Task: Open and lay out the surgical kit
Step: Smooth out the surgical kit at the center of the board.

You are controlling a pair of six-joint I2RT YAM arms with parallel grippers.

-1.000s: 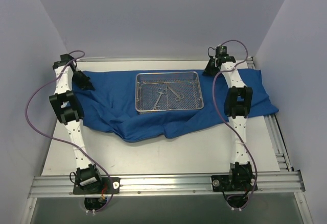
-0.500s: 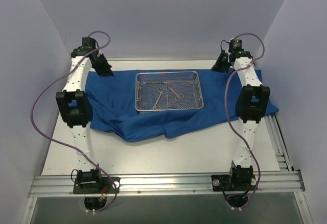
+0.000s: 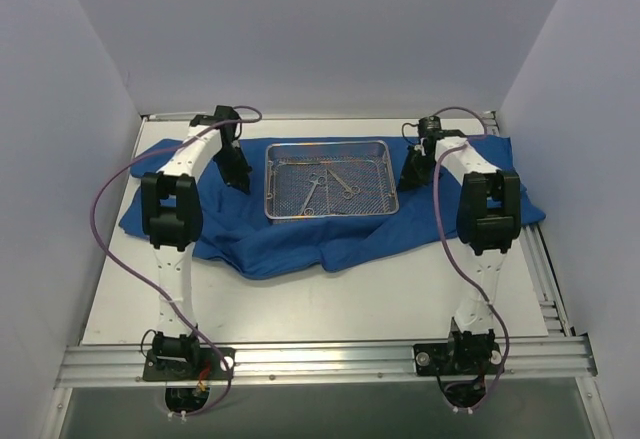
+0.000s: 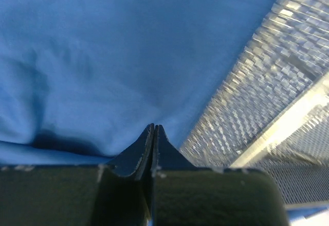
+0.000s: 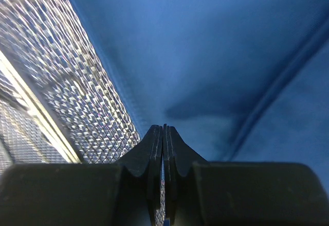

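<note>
The royal-blue cloth wrap (image 3: 260, 239) lies spread open on the table, its near edge rumpled. The silver wire-mesh tray (image 3: 330, 145) stands on it at mid-back, with several thin steel instruments (image 3: 318, 189) inside. My left gripper (image 3: 240, 181) is low over the cloth just left of the tray, and my right gripper (image 3: 408, 181) is just right of it. In the left wrist view the gripper (image 4: 154, 128) is shut with nothing between the jaws, above cloth (image 4: 103, 56) beside the tray's mesh wall (image 4: 267, 82). The right gripper (image 5: 163, 128) is likewise shut over cloth (image 5: 205, 56) by the tray (image 5: 61, 71).
White enclosure walls stand close at left, right and back. The table's bare white surface (image 3: 350, 299) lies in front of the cloth. An aluminium rail (image 3: 320, 359) carries both arm bases at the near edge.
The left arm has swung from the cloth's far left corner inward to the left side of the tray, and the right arm has moved toward the near edge along the tray's right side. The cloth's left end now lies spread further out to the left.
</note>
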